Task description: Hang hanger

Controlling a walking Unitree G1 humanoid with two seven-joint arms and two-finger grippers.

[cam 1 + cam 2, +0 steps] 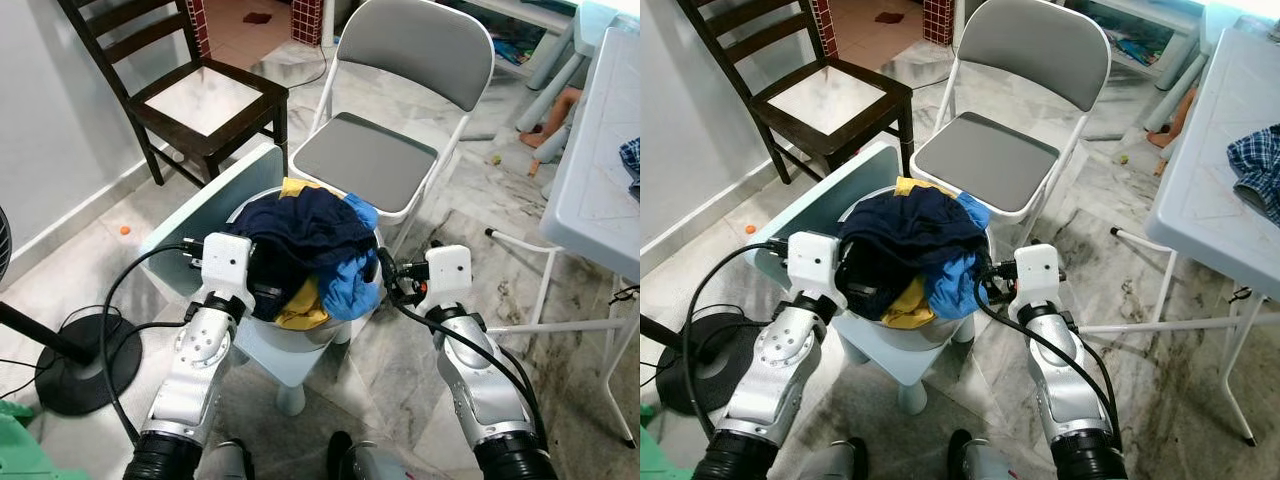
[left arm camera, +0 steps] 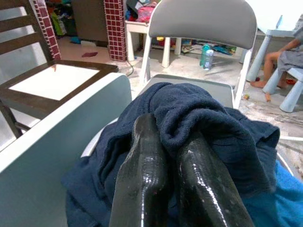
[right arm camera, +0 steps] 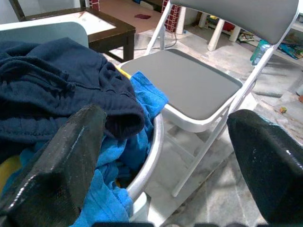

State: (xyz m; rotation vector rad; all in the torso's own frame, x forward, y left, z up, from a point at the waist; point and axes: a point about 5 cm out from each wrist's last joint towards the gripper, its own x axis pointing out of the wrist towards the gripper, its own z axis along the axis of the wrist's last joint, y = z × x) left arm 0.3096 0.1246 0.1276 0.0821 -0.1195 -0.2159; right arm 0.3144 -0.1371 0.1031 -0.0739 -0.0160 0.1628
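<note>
- we see a round white basin (image 1: pixel 330 325) heaped with clothes, standing on a small pale chair (image 1: pixel 200 195) right in front of us.
- on top of the heap lies a dark navy garment (image 1: pixel 300 235); a bright blue cloth (image 1: pixel 350 285) hangs over the basin's near rim on our right, and a yellow piece (image 1: pixel 300 308) shows beneath it and again at the far edge.
- the left pincer (image 2: pixel 175 156) has its two black fingers (image 2: pixel 142 175) pressed together, tips against a fold of the navy garment; we cannot tell whether any cloth is caught between them.
- from the head views, the left arm's white wrist block (image 1: pixel 226 262) sits just beside the heap on its left side.
- the right pincer (image 3: pixel 165 146) is spread wide apart, one finger (image 3: pixel 71 156) near the blue cloth and basin rim, the other out over the floor; it holds nothing.
- we cannot make out a hanger anywhere in these pictures; if one is in the heap, the clothes hide it.
- behind the basin stands a grey folding chair (image 1: pixel 370 160) with a white frame, seat bare.
- to its left is a dark wooden chair (image 1: pixel 205 100) with a pale seat.
- at the right edge a light surface (image 1: pixel 1210 190) carries a blue checked cloth (image 1: pixel 1258 165).
- a black fan base (image 1: pixel 85 360) with a cable rests on the marble floor (image 1: pixel 480 290) at our left.
- a person's bare legs (image 2: pixel 272 64) show beyond the folding chair.
</note>
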